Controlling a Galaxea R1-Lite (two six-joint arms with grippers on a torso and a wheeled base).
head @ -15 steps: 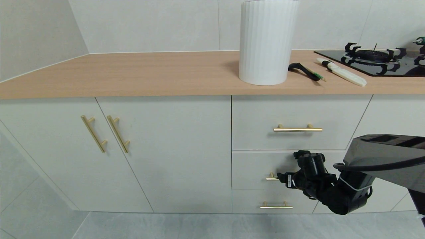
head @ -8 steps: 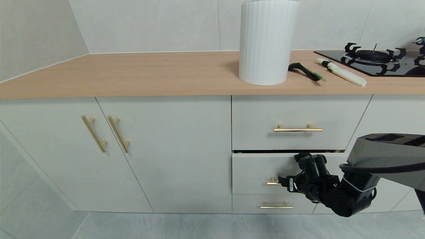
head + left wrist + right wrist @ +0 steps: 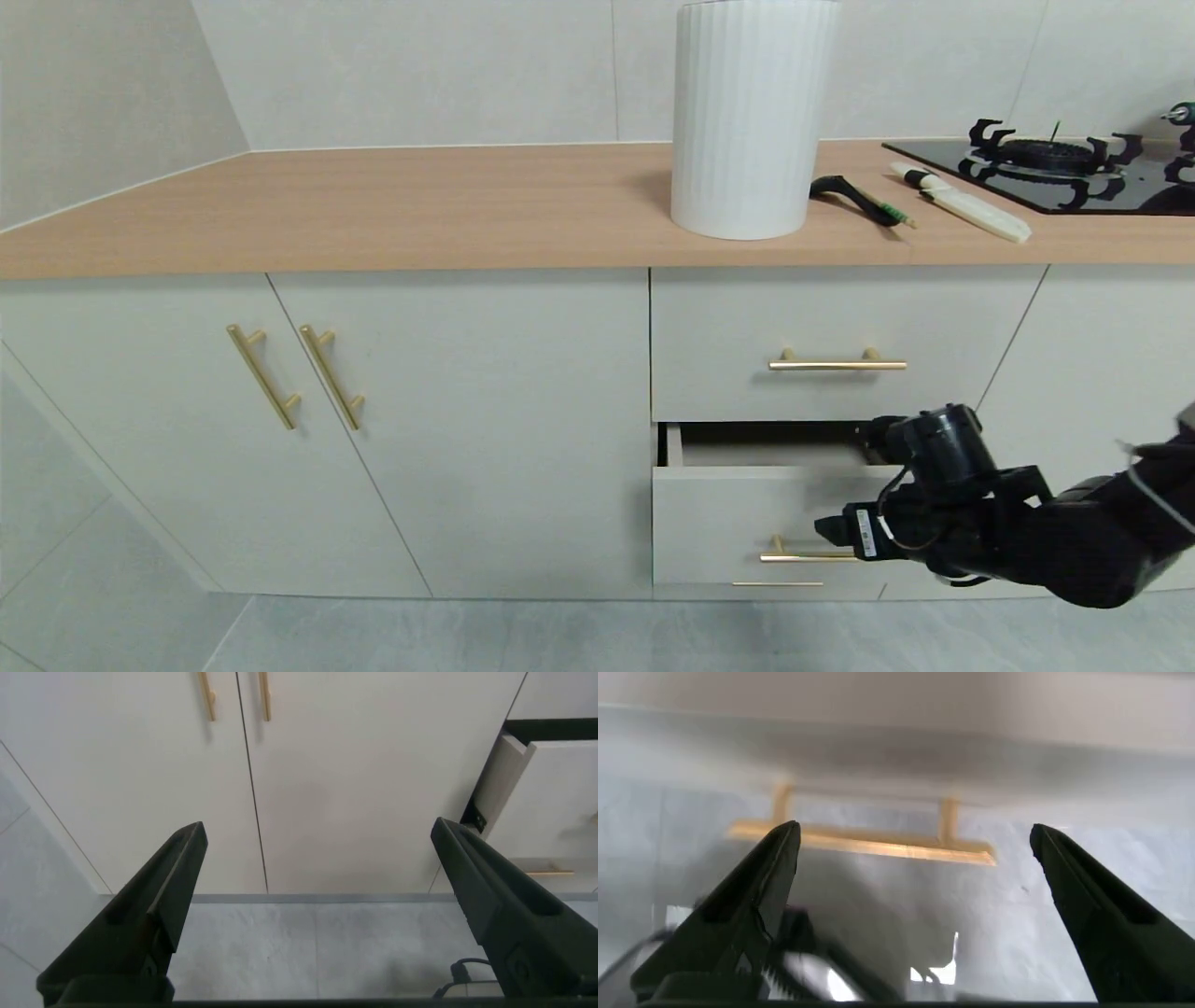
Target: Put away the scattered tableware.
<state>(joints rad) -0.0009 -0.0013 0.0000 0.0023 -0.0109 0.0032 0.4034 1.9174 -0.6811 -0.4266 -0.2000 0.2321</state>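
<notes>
On the wooden counter, to the right of a tall white ribbed container (image 3: 747,121), lie a black utensil (image 3: 854,198) and a long white utensil (image 3: 962,213). Below them the middle drawer (image 3: 738,509) stands partly pulled out, dark inside. My right gripper (image 3: 831,530) is at the right end of its gold handle (image 3: 808,557). In the right wrist view the right gripper (image 3: 913,829) has its fingers spread wide, open, with a gold handle (image 3: 864,843) ahead of them. My left gripper (image 3: 316,831) hangs open, low before the cabinet doors, with the open drawer (image 3: 551,793) off to its side.
A gas stove (image 3: 1055,163) sits at the counter's far right. The top drawer (image 3: 836,364) is closed. Two cabinet doors with gold handles (image 3: 294,373) are on the left. Grey tiled floor (image 3: 467,635) lies below.
The middle drawer went from shut to partly pulled out. My right gripper moved back towards me and higher, staying at the handle.
</notes>
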